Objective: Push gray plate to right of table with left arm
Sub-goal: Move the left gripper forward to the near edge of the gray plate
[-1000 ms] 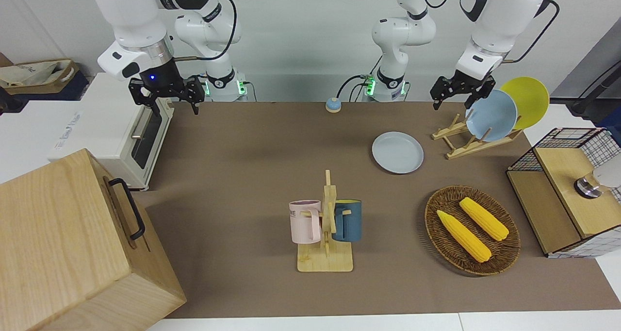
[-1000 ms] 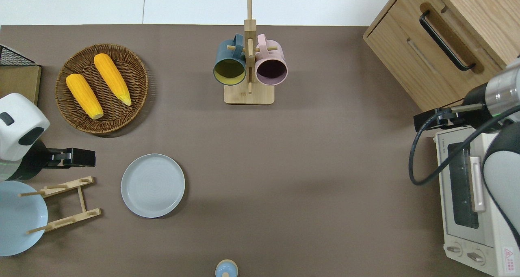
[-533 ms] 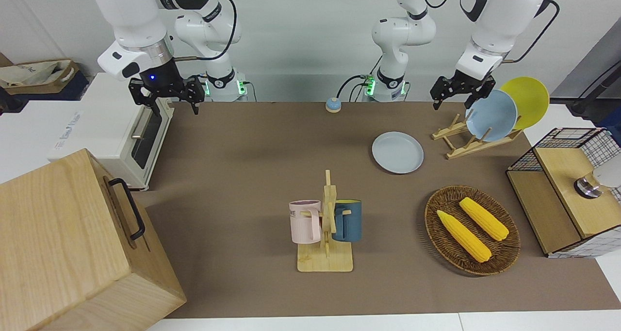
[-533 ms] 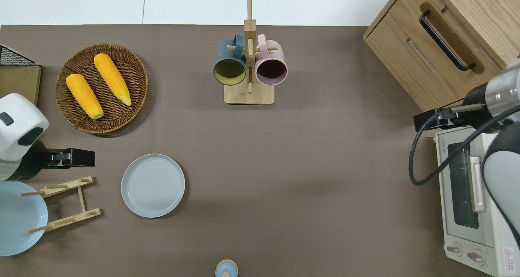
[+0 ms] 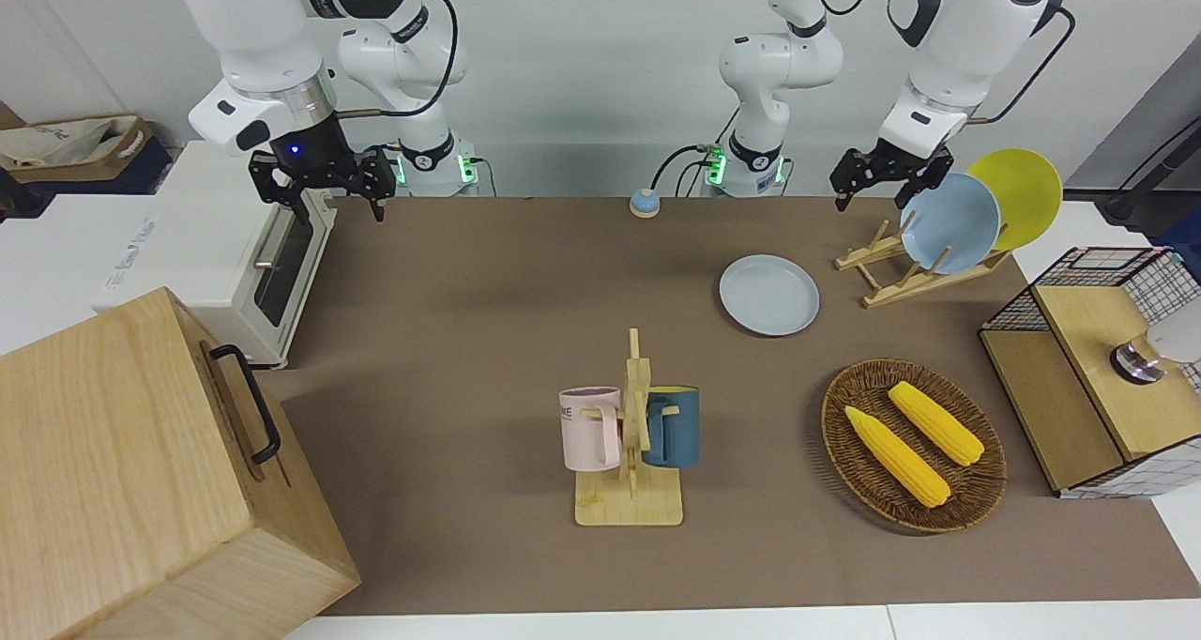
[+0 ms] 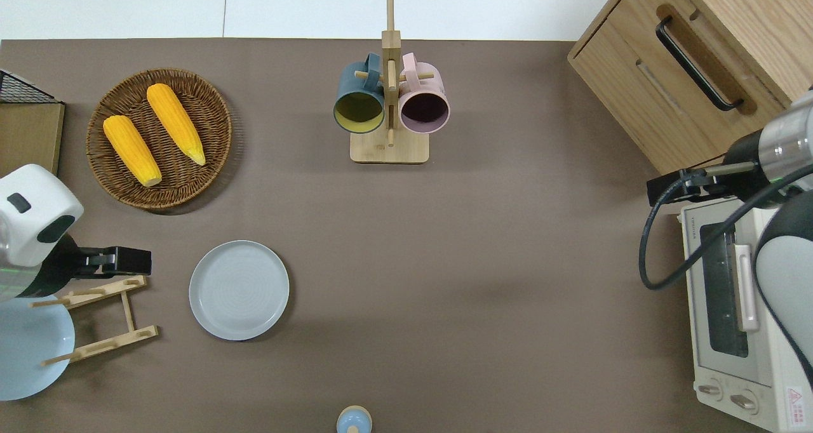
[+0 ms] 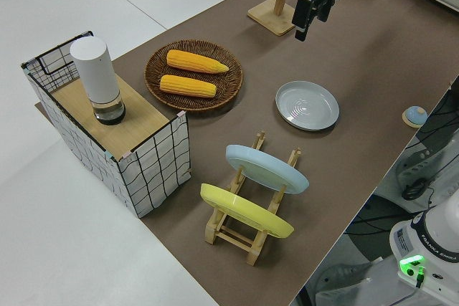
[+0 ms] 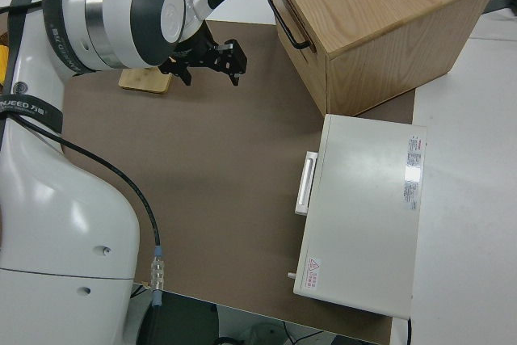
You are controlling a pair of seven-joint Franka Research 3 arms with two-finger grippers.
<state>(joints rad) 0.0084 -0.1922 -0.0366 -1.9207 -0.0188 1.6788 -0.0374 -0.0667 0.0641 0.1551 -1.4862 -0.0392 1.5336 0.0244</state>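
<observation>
The gray plate (image 5: 769, 295) (image 6: 239, 290) (image 7: 307, 105) lies flat on the brown table (image 5: 469, 274) (image 6: 476, 261), toward the left arm's end. My left gripper (image 5: 878, 190) (image 6: 141, 261) (image 7: 307, 23) hangs open and empty in the air. In the overhead view it is over the end of the wooden plate rack (image 6: 101, 319), beside the plate and apart from it, toward the left arm's end. My right gripper (image 5: 330, 194) (image 8: 214, 66) is parked, open and empty.
The rack (image 5: 891, 269) holds a sky-blue plate (image 5: 950, 222) and a yellow plate (image 5: 1018, 194). Farther out are a wicker basket (image 6: 114, 185) with two corn cobs and a mug stand (image 6: 389, 109). A wooden cabinet (image 6: 692, 58) and a toaster oven (image 6: 737, 319) fill the right arm's end.
The left gripper has shifted slightly toward the robots, closer over the rack's end. The gray plate and the right arm have not moved.
</observation>
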